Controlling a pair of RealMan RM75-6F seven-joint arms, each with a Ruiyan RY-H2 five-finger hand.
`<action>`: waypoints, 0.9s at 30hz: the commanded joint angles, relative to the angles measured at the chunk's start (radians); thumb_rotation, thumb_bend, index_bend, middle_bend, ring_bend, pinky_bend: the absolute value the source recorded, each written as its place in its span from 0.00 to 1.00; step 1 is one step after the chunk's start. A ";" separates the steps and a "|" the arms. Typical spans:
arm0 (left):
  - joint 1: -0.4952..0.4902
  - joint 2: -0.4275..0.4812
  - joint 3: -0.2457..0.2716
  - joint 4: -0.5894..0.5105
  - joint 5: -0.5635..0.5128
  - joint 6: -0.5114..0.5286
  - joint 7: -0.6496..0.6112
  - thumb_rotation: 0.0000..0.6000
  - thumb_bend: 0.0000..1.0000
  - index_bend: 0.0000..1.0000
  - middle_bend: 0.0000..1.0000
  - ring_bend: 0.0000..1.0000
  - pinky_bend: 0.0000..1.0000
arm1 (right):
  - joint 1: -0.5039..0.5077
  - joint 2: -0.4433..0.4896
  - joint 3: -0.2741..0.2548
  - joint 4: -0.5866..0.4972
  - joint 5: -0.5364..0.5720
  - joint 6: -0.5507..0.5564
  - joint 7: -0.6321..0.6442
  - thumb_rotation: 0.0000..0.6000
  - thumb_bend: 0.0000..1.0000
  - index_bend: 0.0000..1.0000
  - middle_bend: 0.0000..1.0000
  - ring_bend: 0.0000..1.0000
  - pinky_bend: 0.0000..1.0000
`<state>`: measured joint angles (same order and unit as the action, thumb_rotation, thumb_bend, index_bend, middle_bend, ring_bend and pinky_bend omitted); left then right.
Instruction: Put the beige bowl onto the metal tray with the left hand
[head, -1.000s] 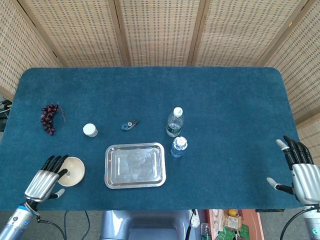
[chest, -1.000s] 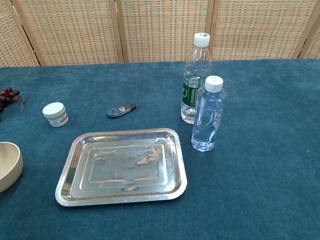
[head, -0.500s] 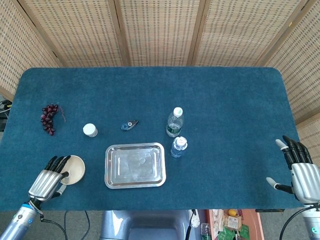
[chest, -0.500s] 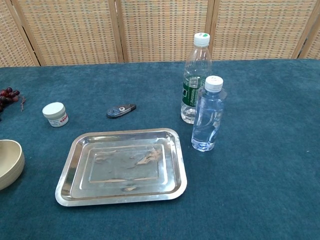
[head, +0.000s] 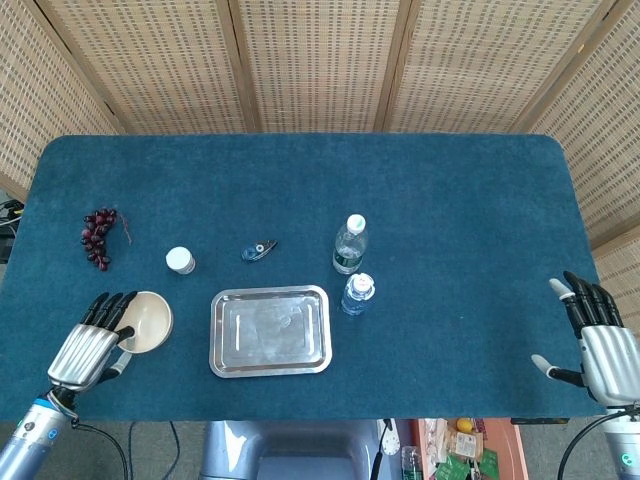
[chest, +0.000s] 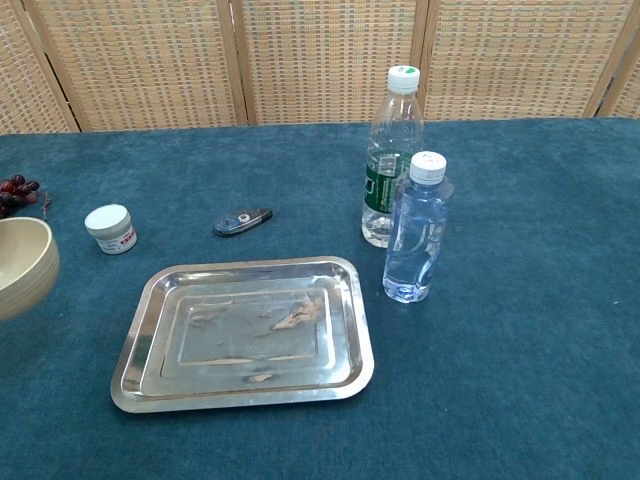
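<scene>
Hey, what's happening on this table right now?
The robot's left hand holds the beige bowl by its rim, lifted off the blue table just left of the empty metal tray, where it is meant to go. The right hand hangs open at the table's far right edge, holding nothing. Two water bottles, a small white jar, a small dark object and a bunch of grapes sit untouched behind the tray.
</scene>
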<state>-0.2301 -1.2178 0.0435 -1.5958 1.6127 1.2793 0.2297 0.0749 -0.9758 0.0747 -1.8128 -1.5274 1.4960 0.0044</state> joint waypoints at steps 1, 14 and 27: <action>-0.087 0.034 -0.022 -0.055 0.075 -0.058 0.009 1.00 0.43 0.64 0.00 0.00 0.00 | 0.002 -0.003 0.002 0.000 0.005 -0.004 -0.007 1.00 0.00 0.06 0.00 0.00 0.00; -0.319 -0.120 -0.039 0.065 0.195 -0.263 -0.061 1.00 0.46 0.64 0.00 0.00 0.00 | 0.009 -0.013 0.012 0.000 0.038 -0.016 -0.035 1.00 0.00 0.06 0.00 0.00 0.00; -0.354 -0.228 -0.044 0.061 0.102 -0.330 0.066 1.00 0.47 0.63 0.00 0.00 0.00 | 0.008 -0.004 0.014 0.005 0.043 -0.016 -0.007 1.00 0.00 0.06 0.00 0.00 0.00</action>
<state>-0.5816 -1.4402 0.0004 -1.5305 1.7265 0.9558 0.2843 0.0825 -0.9796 0.0891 -1.8075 -1.4841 1.4798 -0.0024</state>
